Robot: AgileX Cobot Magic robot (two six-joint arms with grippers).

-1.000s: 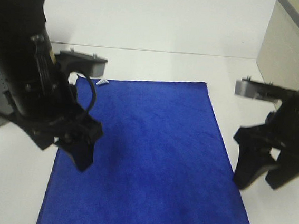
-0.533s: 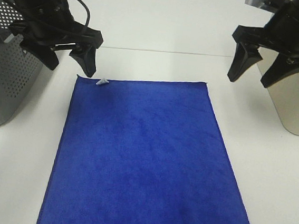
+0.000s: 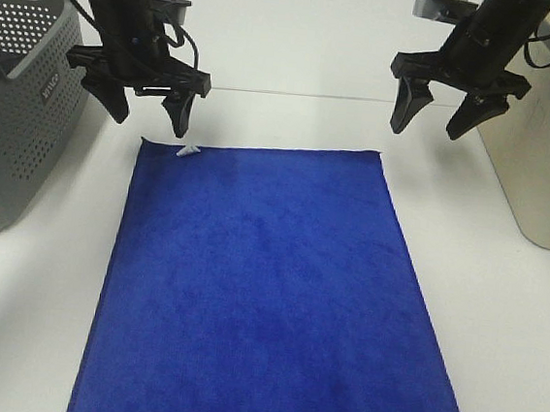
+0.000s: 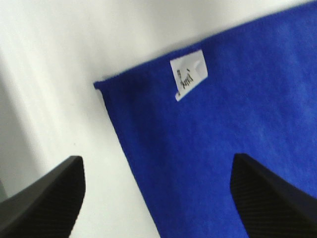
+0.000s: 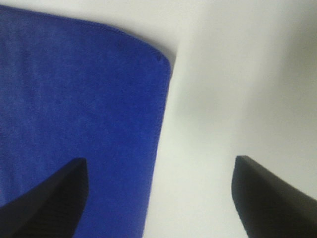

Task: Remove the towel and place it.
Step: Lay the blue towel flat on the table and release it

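Observation:
The blue towel (image 3: 267, 293) lies spread flat on the white table, its far edge toward the back and a small white tag (image 3: 189, 151) at its far left corner. My left gripper (image 3: 148, 111) hangs open above that corner, holding nothing. Over the far right corner, my right gripper (image 3: 436, 114) is open and empty too. In the left wrist view the towel (image 4: 233, 124) and its tag (image 4: 188, 74) show between two dark fingertips (image 4: 44, 203). The right wrist view shows the towel's rounded corner (image 5: 161, 59) between its fingertips (image 5: 270, 198).
A grey perforated basket (image 3: 17, 103) stands at the left edge of the table. A beige bin (image 3: 544, 144) stands at the right, close behind my right arm. White table surface (image 3: 496, 334) borders the towel on both sides.
Both arms have moved to the towel's far corners. The right gripper's jaws have widened. The towel has stayed flat and still.

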